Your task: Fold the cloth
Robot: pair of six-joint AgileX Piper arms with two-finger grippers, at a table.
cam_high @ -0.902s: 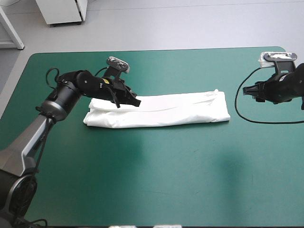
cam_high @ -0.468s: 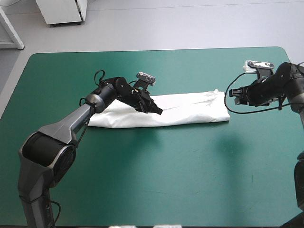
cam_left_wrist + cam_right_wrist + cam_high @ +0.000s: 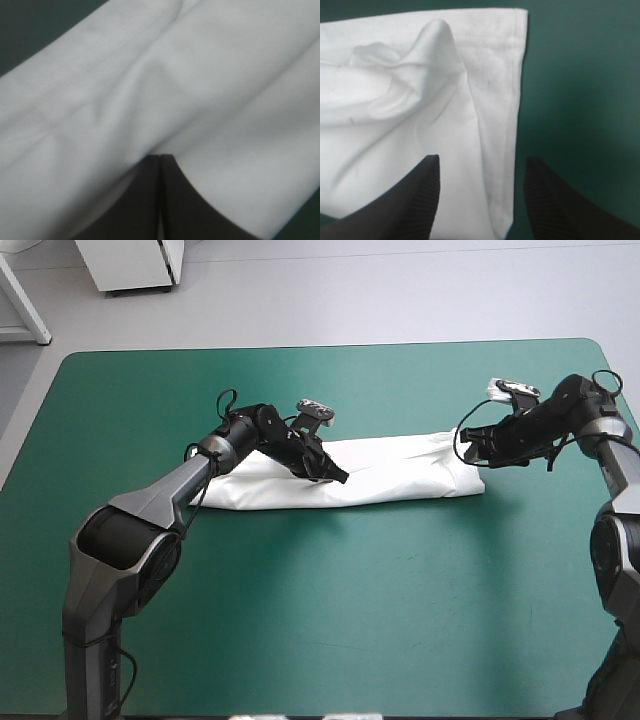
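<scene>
The white T-shirt (image 3: 400, 470) lies as a long folded band across the middle of the teal-green table (image 3: 320, 620). My left gripper (image 3: 337, 478) is shut and rests low on the band, left of its middle. In the left wrist view the fingertips (image 3: 150, 167) meet in one point against the white cloth (image 3: 150, 85). My right gripper (image 3: 470, 447) is open at the band's right end. In the right wrist view its fingers (image 3: 427, 195) straddle the hemmed end (image 3: 515, 75) of the T-shirt (image 3: 395, 110), with a raised wrinkle just ahead.
The teal-green cover (image 3: 580, 100) lies bare beyond the T-shirt's right end. A broad bare stretch of table runs between the band and the near edge.
The left gripper moved right and down onto the T-shirt. The right arm came in from the table's right edge to the T-shirt's right end.
</scene>
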